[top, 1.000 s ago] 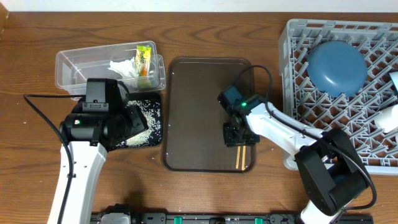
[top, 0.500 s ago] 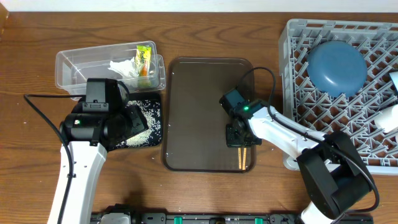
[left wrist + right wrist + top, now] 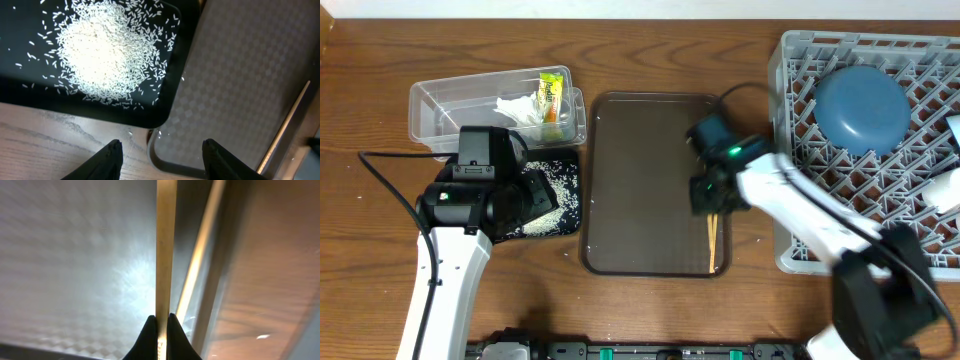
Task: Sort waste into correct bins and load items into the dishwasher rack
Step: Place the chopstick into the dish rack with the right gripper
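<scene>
Right end effector (image 3: 161,325): closed, its two fingertips pinching one chopstick near its middle, over the right side of the brown tray (image 3: 640,180).
Left end effector (image 3: 160,155): open and empty, hanging over the corner where the black tray (image 3: 30,97) meets the brown one.
Second stick: a pale line runs just beside the held one in the right wrist view. It looks like the other chopstick, apparently outside the pinch, though I cannot tell for certain.
Handling: thin, stiff, very light wood, probably smooth enough to pivot or slide between the pads. Held near the middle, the free ends are less likely to swing or droop.
Where to grip: the present hold near the middle likely steadies it. With a grip near the middle, a firm squeeze and a slow carry seem wise.
Destination: dishwasher rack (image 3: 790,150), just right of the brown tray on the table. Its open lattice could let a thin stick slip through unless it is laid across the bars.
Already loaded: blue bowl (image 3: 862,108), upside down in the rack.
Waste: rice (image 3: 102,55) heaped in the black tray; tissue (image 3: 520,108) and wrapper (image 3: 553,95) in the clear tub (image 3: 440,110).
</scene>
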Tool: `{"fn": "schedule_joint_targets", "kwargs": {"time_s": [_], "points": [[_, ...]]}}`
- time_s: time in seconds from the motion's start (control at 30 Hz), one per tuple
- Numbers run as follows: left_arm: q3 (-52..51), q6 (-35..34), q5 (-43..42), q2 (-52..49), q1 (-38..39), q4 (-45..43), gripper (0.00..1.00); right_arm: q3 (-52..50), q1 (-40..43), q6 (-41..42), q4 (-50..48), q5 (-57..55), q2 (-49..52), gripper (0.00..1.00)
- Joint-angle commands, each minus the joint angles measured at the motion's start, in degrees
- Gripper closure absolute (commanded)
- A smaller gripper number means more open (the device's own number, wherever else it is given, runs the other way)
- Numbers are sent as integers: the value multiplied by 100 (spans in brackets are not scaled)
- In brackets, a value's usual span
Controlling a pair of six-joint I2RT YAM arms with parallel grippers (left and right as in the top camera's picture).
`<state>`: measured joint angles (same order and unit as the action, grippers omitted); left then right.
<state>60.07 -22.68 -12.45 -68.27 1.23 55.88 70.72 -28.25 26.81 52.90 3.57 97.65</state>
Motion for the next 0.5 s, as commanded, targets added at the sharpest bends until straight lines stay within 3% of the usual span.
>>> {"fn": "schedule_joint_targets", "kwargs": {"time_s": [0.0,0.33,0.47], "points": [[13,33,74,-26,-24,48,46,269,483,-693,33,-35,-693,99],[13,31,74,-26,-24,46,46,216,2190,-2422,479,-575,-946,99],[13,31,74,-26,-24,48,46,146,2586,-2542,461,-682,-791,99]]}}
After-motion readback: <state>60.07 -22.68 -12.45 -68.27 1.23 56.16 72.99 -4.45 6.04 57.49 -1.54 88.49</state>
